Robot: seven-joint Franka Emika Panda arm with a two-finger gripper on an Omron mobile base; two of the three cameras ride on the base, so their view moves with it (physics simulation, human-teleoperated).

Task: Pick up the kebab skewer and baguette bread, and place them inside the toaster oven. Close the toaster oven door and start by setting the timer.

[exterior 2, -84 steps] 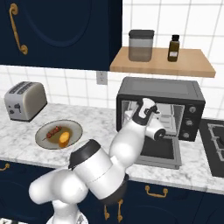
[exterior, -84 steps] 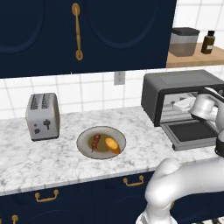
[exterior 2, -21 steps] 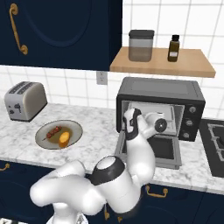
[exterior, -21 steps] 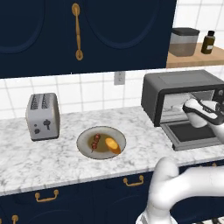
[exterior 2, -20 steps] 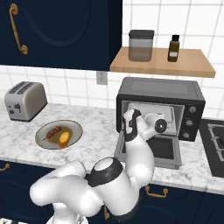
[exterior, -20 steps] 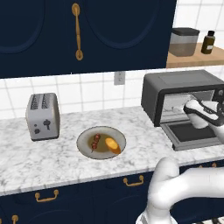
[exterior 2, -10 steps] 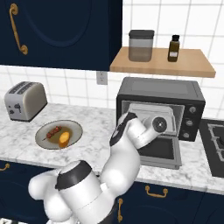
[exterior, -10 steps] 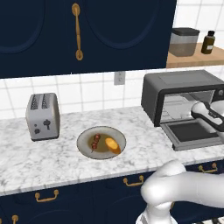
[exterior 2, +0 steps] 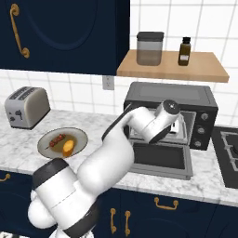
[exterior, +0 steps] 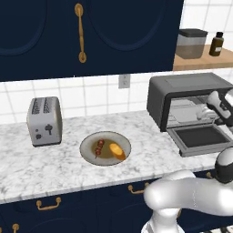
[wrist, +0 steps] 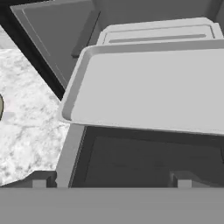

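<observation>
The kebab skewer and the golden baguette bread lie side by side on a round plate on the counter. To the right stands the dark grey toaster oven. Its door is folded down flat. A pale tray juts out of the oven mouth above the door. My gripper hangs just before that mouth, open and holding nothing. It is far from the plate.
A silver two-slot toaster stands left of the plate. A wooden shelf above the oven carries a canister and a brown bottle. A stove top lies right of the oven. Dark cabinets hang overhead.
My arm's elbow has swung round and the hand has risen a little before the oven mouth. The jaws have stayed open. The plate's food has not moved.
</observation>
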